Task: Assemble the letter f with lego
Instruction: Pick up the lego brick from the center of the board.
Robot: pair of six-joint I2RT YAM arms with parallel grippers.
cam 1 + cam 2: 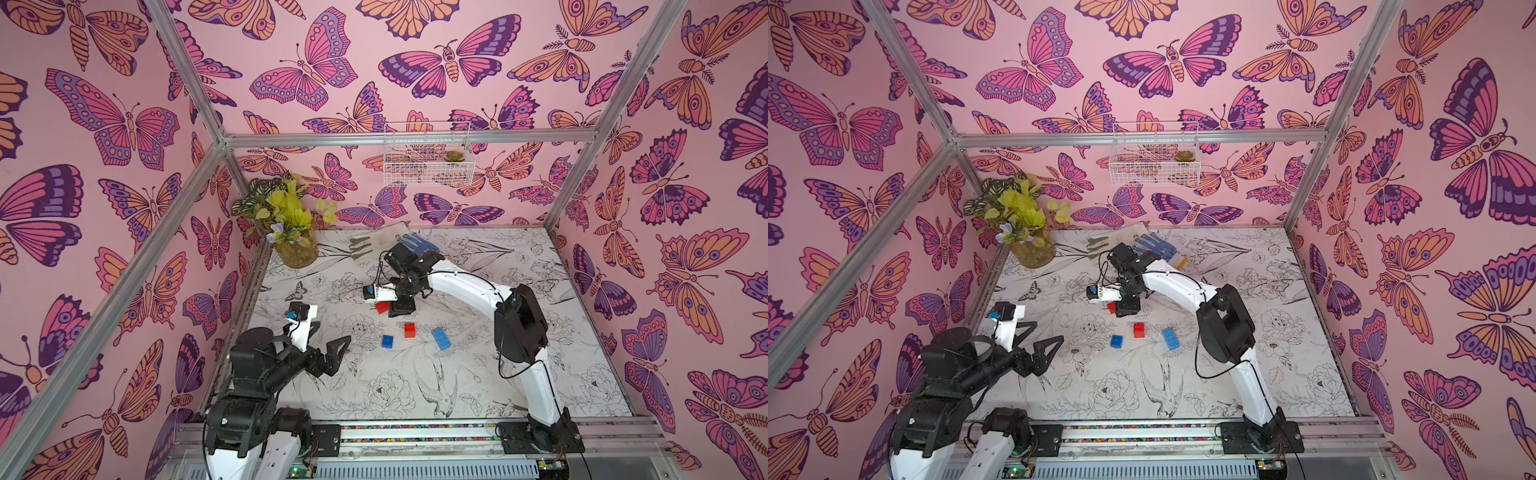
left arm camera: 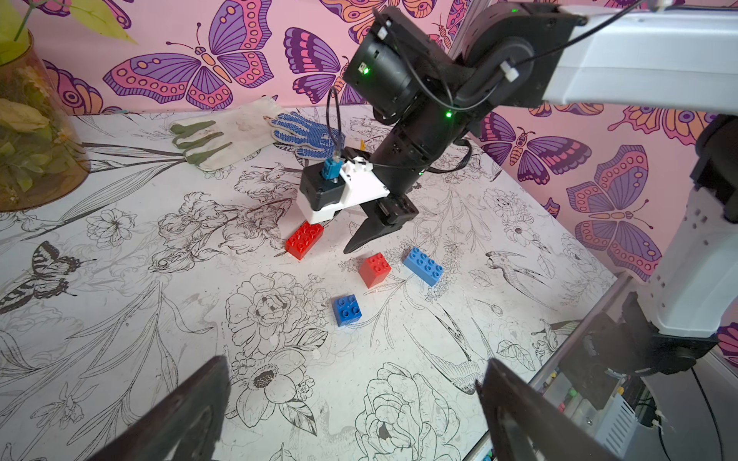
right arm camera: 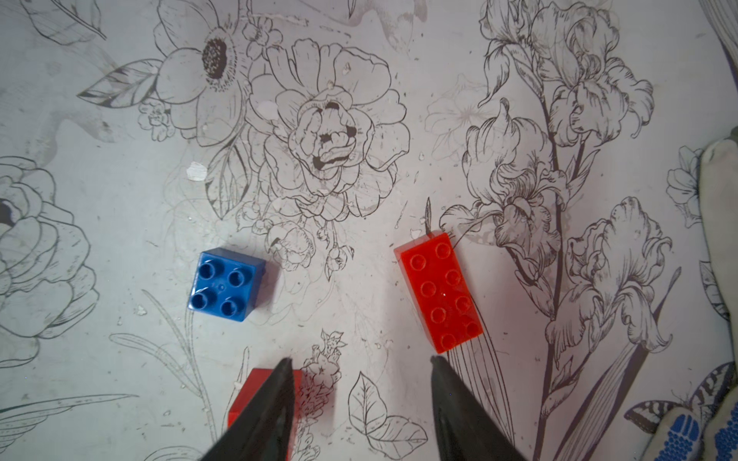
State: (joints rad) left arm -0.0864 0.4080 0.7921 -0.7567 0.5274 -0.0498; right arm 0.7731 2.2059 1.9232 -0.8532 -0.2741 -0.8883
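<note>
Fingers (image 3: pixel 267 403) of the right gripper (image 3: pixel 359 361) stand partly apart, holding nothing, low over the table (image 3: pixel 120 199), with the long red brick (image 3: pixel 441 293) just beside one tip. Short red brick (image 2: pixel 374 269), short blue brick (image 3: pixel 225 283) and long blue brick (image 2: pixel 424 265) lie separate nearby. Left gripper (image 2: pixel 354 361) gapes wide, empty.

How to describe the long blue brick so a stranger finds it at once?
Start at the flower-printed table and look near its middle. The long blue brick lies beside the short red brick, toward the right arm. It alone there is both blue and long.
</note>
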